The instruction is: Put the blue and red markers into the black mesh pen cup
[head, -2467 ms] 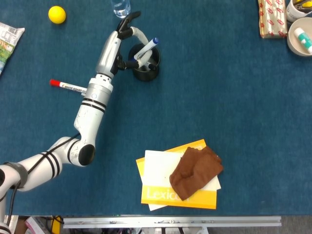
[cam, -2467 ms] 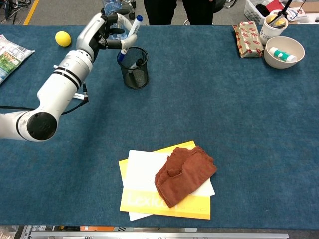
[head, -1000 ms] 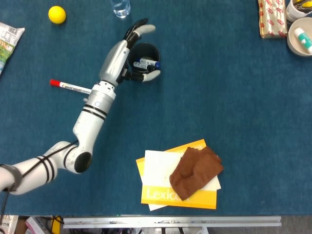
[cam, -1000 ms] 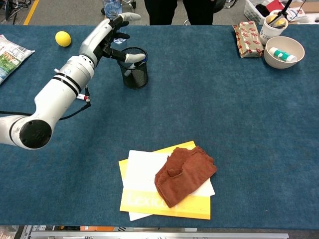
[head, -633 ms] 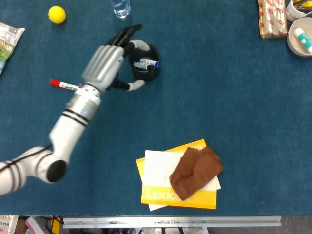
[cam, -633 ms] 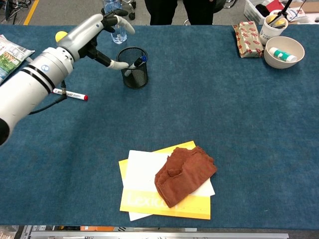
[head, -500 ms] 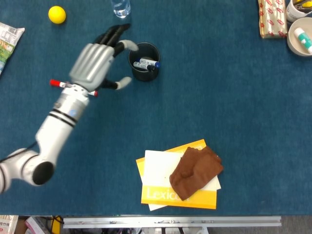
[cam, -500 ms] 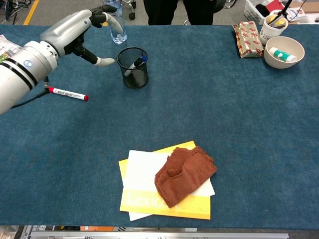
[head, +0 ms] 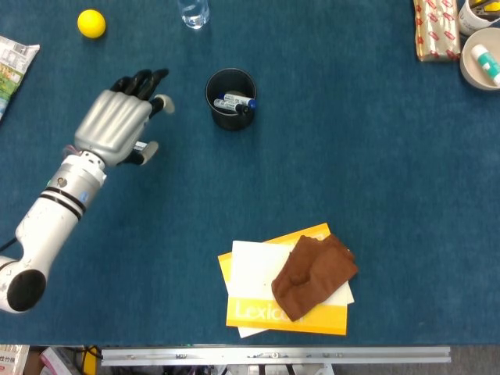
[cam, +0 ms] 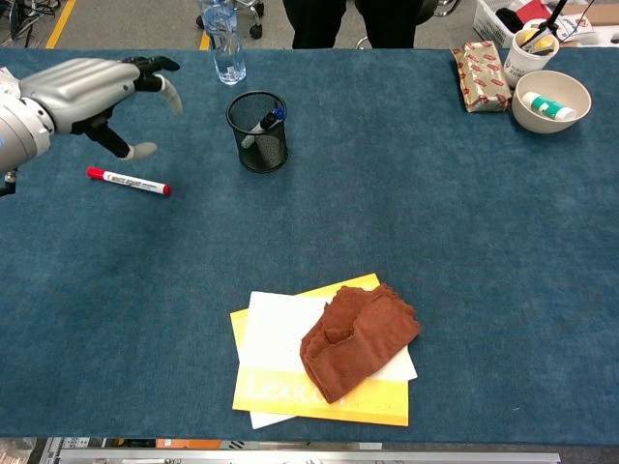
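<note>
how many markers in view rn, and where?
2. The blue marker is in the mesh cup; the red marker lies on the table, under the left hand. The mug far right may hold more.

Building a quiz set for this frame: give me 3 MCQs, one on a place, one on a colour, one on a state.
1. Where is the blue marker?
A. in the black mesh pen cup
B. on the book
C. in the bowl

2. What colour is the ball at the far left?
A. red
B. green
C. yellow

3. What is the left hand doing?
A. holding the red marker
B. open above the red marker, holding nothing
C. gripping the cup

Answers: 1 A, its blue cap shows inside the cup; 2 C, plainly yellow in the head view; 3 B, the chest view shows the marker flat on the table below the spread fingers.
</note>
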